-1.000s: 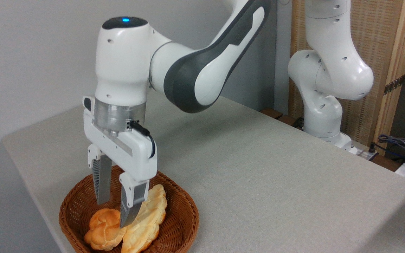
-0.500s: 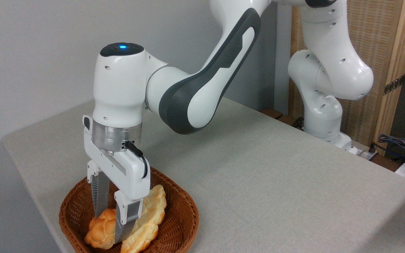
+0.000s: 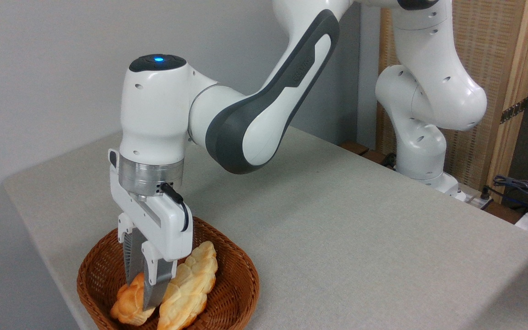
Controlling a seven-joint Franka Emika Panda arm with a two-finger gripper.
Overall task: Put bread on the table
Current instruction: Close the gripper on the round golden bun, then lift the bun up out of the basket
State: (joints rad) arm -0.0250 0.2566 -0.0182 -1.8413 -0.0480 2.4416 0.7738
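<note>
at the lower left of the frame a brown wicker basket (image 3: 227,293) sits near the front edge of the grey-beige table (image 3: 360,238). inside it lie a small orange-golden knotted bread (image 3: 129,305) on the left and a longer, paler braided loaf (image 3: 193,284) just beside it on the right, the two touching. the white arm (image 3: 245,119) reaches in from the upper right, and its gripper (image 3: 142,286) points straight down into the basket. the fingers (image 3: 154,284) are still fairly wide open and starting to close around the small bread; the bun rests low in the basket. cables (image 3: 520,188) lie at the far right edge.
</note>
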